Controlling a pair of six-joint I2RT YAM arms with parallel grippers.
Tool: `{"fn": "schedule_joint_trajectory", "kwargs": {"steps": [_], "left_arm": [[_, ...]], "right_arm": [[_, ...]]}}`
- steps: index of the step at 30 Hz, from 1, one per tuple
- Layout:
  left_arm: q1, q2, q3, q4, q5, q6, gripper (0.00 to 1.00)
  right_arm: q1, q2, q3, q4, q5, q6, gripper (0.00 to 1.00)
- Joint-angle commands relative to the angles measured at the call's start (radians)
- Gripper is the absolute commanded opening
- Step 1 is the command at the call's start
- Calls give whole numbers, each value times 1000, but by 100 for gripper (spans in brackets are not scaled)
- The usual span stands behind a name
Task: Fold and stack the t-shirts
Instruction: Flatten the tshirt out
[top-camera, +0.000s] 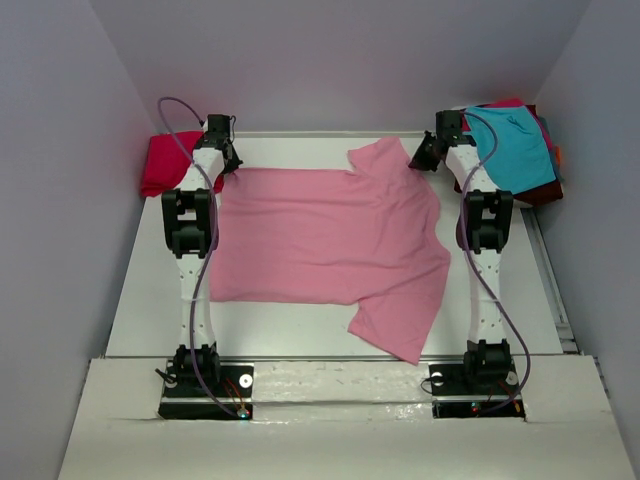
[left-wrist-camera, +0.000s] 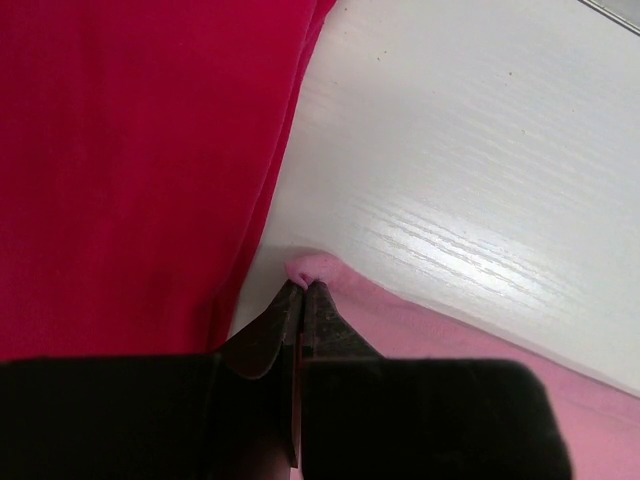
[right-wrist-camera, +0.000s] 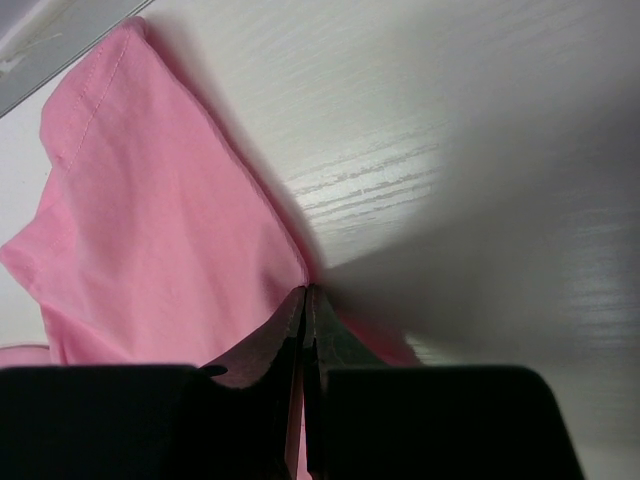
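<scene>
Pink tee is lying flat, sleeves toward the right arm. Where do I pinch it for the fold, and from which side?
Pinch the pink tee along its far edge from above: left gripper on the far hem corner, right gripper beside the far sleeve. It lies flat and sideways, so that long edge probably folds toward you evenly. Both grippers look shut on it there.

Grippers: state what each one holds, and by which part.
Both pinch the light pink cotton t-shirt: left gripper shut on its far left corner, right gripper shut on the fabric edge by its far sleeve.
</scene>
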Motion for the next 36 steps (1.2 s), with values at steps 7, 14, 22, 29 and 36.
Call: {"fn": "schedule_joint_trajectory", "kwargs": {"steps": [7,14,22,29,36], "left_arm": [[6,-115,-44,-31,25,-6,6],[6,-151,-53,-54,33,-9,6],[-12,-204,-76,-70,36,-12,6],[-12,-235,-78,-96,54,-20,6],[-21,-261,-87,-151,42,-38,6]], "right_arm": [[-8,-171,-100,-17,26,-5,7],[-8,-226,-144,-17,34,-6,7],[-8,-287,-190,-22,28,-6,7],[-8,-338,-238,-22,19,3,7],[-8,-396,-288,-22,13,3,7]]}}
